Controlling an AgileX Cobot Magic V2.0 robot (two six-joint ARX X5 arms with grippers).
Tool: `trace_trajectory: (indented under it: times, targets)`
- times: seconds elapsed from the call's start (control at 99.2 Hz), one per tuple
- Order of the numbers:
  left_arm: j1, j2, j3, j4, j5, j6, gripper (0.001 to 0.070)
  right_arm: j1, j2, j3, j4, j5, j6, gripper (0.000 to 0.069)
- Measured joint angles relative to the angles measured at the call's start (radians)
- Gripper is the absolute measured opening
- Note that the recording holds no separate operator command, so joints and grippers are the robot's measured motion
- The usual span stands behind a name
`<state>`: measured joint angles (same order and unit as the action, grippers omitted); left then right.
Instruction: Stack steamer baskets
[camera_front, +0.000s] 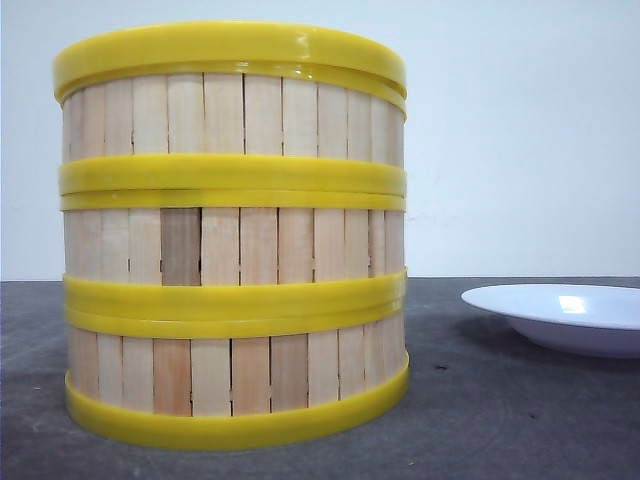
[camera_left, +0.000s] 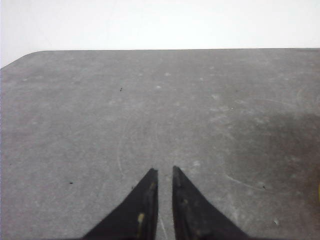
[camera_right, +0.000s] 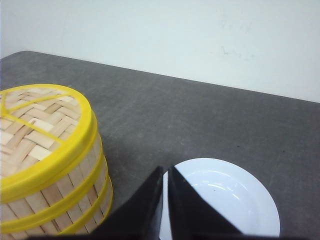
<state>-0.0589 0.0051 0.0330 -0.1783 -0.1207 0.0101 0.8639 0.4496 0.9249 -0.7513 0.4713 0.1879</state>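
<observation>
Three steamer baskets (camera_front: 232, 235) were seen already stacked in one column on the table (camera_front: 500, 420), lid-like woven top (camera_right: 35, 120) in place, so the stacking was judged done; only retreat or a final check seemed called for. The stack stood at about 9 o'clock of the white plate (camera_front: 565, 315), apart from it. The left gripper (camera_left: 165, 172) was nearly closed, nothing held, above bare table. The right gripper (camera_right: 166, 172) was likewise nearly closed, empty, poised over the plate's edge.
</observation>
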Motion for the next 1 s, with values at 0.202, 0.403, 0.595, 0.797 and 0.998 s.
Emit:
trace_trajectory:
  times: [0.202,0.403,0.595,0.797,0.998]
  targets:
    - [0.0,0.0,0.0,0.0,0.0,0.0,0.0025,0.0,0.0,0.0,0.0,0.0,0.0,0.001]
    - [0.0,0.0,0.0,0.0,0.0,0.0,0.0025,0.0,0.0,0.0,0.0,0.0,0.0,0.001]
    - [0.0,0.0,0.0,0.0,0.0,0.0,0.0025,0.0,0.0,0.0,0.0,0.0,0.0,0.001]
    - [0.0,0.0,0.0,0.0,0.0,0.0,0.0025,0.0,0.0,0.0,0.0,0.0,0.0,0.001]
    - [0.0,0.0,0.0,0.0,0.0,0.0,0.0025,-0.084,0.0,0.0,0.008,0.0,-0.066,0.001]
